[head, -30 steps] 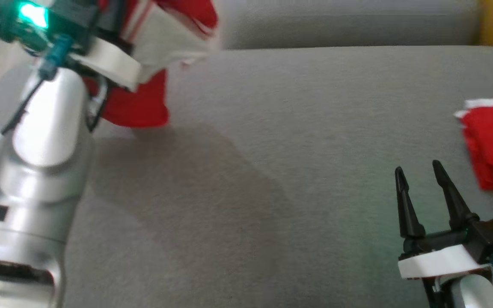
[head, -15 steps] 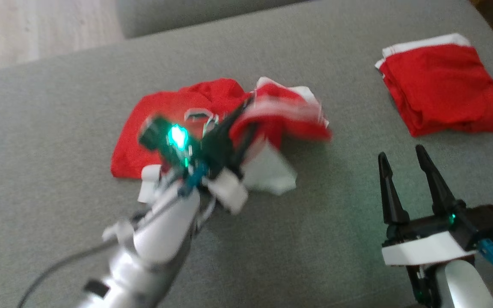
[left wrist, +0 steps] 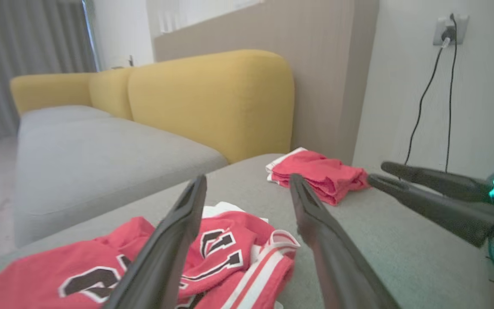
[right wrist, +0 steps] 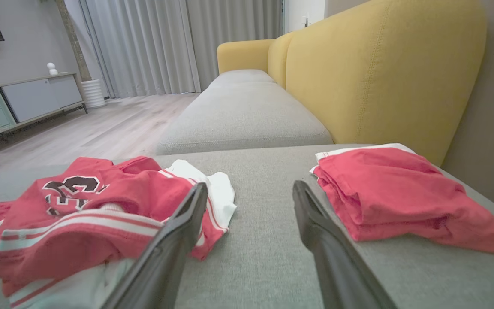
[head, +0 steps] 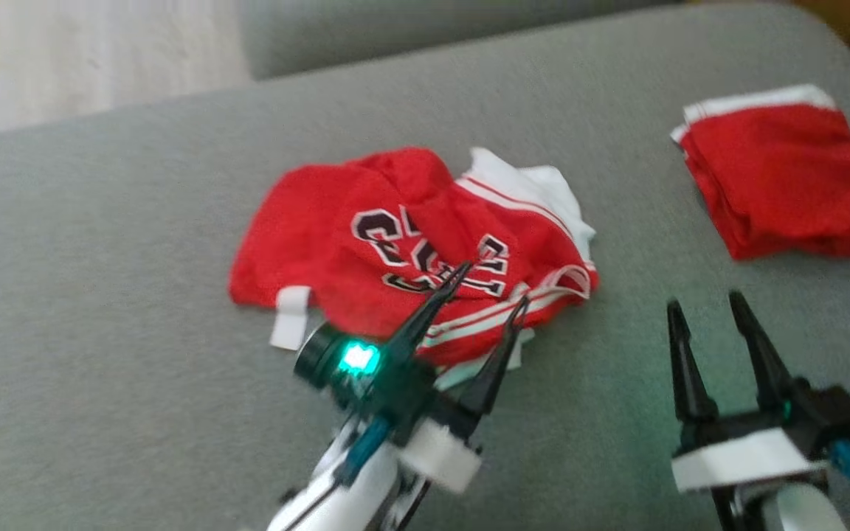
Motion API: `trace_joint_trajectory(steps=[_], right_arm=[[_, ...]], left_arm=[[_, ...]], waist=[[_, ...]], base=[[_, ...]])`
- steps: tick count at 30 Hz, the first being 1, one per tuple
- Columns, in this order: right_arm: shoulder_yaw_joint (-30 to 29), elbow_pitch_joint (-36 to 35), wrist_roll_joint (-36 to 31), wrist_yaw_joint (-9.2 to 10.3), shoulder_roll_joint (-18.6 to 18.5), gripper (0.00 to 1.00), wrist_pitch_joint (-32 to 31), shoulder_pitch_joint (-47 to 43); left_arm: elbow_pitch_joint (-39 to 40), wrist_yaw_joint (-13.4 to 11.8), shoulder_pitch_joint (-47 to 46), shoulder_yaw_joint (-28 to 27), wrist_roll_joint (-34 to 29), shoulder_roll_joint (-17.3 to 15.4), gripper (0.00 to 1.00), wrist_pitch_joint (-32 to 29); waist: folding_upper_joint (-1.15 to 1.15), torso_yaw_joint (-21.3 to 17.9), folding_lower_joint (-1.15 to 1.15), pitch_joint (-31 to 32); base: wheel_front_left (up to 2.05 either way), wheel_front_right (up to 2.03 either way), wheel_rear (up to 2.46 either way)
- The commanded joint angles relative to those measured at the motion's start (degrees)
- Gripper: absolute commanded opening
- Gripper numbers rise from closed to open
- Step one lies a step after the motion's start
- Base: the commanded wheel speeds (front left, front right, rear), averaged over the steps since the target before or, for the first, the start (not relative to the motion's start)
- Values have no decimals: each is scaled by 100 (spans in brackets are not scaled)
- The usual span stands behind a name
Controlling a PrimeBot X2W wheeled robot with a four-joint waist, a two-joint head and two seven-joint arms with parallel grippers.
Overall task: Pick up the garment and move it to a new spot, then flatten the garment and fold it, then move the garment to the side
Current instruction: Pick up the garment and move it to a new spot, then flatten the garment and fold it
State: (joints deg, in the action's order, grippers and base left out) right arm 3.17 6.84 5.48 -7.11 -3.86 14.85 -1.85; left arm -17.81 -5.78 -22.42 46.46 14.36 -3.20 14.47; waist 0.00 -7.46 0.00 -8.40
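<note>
A crumpled red jersey [head: 410, 243] with dark lettering and white trim lies in a heap on the grey cushion [head: 100, 310]; it also shows in the left wrist view [left wrist: 225, 253] and the right wrist view [right wrist: 88, 206]. My left gripper [head: 490, 284] hovers open over the heap's near edge, nothing between its fingers. My right gripper [head: 705, 306] stands open to the right of the heap, over bare cushion, and appears in the left wrist view [left wrist: 378, 174].
A folded red garment [head: 786, 184] rests at the cushion's far right, near its edge. A yellow sofa back [right wrist: 384, 68] rises behind it. Another grey seat [right wrist: 242, 111] and wooden floor [right wrist: 101, 124] lie beyond. A wall socket with cables [left wrist: 446, 30] sits at the right.
The left gripper has let go of the jersey, which now lies in a heap on the cushion, and has drawn back open. The head camera has shifted too. The right gripper stays open.
</note>
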Motion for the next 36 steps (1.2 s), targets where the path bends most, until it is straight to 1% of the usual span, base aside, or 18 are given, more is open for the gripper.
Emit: trace_joint_trajectory(steps=[1, 4, 7, 8, 11, 14, 16, 19, 22, 23, 31, 36], right_arm=[[94, -136, 5, -37, -11, 100, 15, -28], [3, -125, 11, -37, 6, 100, 15, -203], [-42, -127, 10, -37, 28, 100, 15, -323], [-53, -127, 11, -37, 34, 100, 15, -366], [-122, -157, 11, -37, 50, 100, 15, -525], [-175, -251, 39, -37, 64, 100, 15, -724], [-173, -319, 95, -37, 71, 100, 15, -876], [-120, -396, 178, -37, 77, 100, 15, -1098], [-98, -433, 190, -37, 81, 100, 15, -1233], [-98, -433, 190, -37, 81, 100, 15, -1233], [-34, -458, 183, -37, 88, 100, 15, -1233], [34, -463, 168, -37, 89, 100, 15, -1229]], left_arm=[[280, -94, 173, -265, -68, -141, 100, 50], [862, -329, 731, -689, -92, -370, 100, 51], [1448, -618, 1198, -1104, -385, -620, 100, 51], [1613, -717, 1393, -1253, -423, -651, 100, 51], [1963, -878, 1954, -1638, -466, -702, 100, 52], [2180, -965, 2471, -2002, -480, -697, 100, 52], [2266, -995, 2783, -2257, -446, -638, 100, 52], [2287, -925, 3155, -2544, -470, -579, 100, 52], [2270, -798, 3355, -2754, -545, -520, 100, 52], [2270, -798, 3355, -2754, -545, -520, 100, 52], [2054, -425, 3457, -3023, -734, -349, 100, 52], [1913, -290, 3487, -3112, -808, -242, 100, 52]], waist=[[0, 613, 0, 699], [0, 852, 0, 934], [0, 997, 0, 1092], [0, 1033, 0, 1143], [0, 1137, 0, 1287], [0, 1204, 0, 1395], [0, 1238, 0, 1456], [0, 1273, 0, 1528], [0, 1295, 0, 1579], [0, 1295, 0, 1579], [0, 1326, 0, 1618], [0, 1328, 0, 1606]], base=[[0, 0, 0], [0, 0, 0], [0, 0, 0], [0, 0, 0], [0, 0, 0], [0, 0, 0], [0, 0, 0], [0, 0, 0], [0, 0, 0], [0, 0, 0], [0, 0, 0], [0, 0, 0]])
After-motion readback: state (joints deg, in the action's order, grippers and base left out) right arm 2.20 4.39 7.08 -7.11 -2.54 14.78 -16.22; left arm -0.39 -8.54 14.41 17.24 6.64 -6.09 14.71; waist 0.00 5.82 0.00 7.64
